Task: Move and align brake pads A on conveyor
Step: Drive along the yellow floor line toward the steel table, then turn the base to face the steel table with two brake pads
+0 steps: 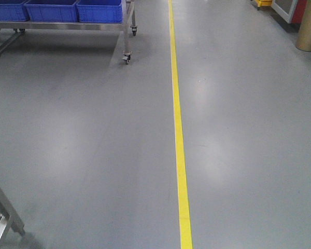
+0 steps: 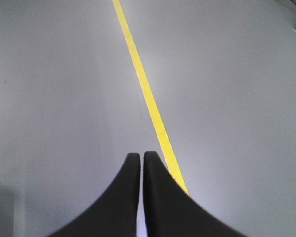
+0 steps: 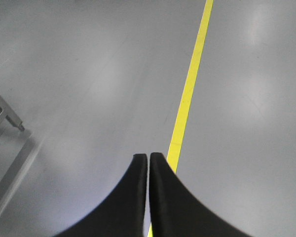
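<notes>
The front-facing view looks forward and downward from high up over the grey floor. A yellow line runs away from it, and blue bins sit far off at upper left. The left wrist view sits just behind the left tool, its fingers pressed together, and looks down at the floor from nearer, with the line slanting up-left. The right wrist view looks past the right tool, likewise closed, with the line slanting up-right. All three views share the floor and line. A steel frame leg shows at left in the right wrist view.
</notes>
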Controlling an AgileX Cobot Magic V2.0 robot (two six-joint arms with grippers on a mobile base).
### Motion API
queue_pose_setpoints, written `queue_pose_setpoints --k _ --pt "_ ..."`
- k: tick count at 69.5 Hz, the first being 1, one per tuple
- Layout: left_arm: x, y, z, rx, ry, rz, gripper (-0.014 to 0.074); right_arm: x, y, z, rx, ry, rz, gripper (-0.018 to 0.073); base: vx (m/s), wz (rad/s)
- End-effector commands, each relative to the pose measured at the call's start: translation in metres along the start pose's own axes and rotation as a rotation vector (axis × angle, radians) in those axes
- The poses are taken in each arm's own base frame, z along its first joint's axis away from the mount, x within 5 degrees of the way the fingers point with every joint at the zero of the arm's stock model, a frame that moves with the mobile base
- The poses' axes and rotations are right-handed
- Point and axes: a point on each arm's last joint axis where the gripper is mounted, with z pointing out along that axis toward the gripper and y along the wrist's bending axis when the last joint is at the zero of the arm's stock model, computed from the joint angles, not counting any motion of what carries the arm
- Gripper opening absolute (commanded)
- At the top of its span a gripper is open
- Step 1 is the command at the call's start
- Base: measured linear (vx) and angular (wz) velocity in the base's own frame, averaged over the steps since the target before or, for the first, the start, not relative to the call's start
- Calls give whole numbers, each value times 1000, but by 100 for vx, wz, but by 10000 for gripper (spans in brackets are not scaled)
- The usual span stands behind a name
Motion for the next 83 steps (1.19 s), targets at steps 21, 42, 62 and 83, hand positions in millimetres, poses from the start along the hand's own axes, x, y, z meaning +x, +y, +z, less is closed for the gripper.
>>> queue_pose_setpoints --k 21,42,62,83 --pt "-13 -2 -4 15 -79 -6 -6 -13 -1 -4 12 -80 -9 -6 48 7" --pt "-13 -2 -4 15 -79 -6 -6 -13 -1 -4 12 -80 -9 -6 41 4" --pt "-13 -2 -4 15 -79 -6 -6 -13 -1 -4 12 -80 -9 -6 36 0" --pt "-13 -2 -4 15 -79 -6 -6 -13 -1 -4 12 -79 -9 -6 30 21"
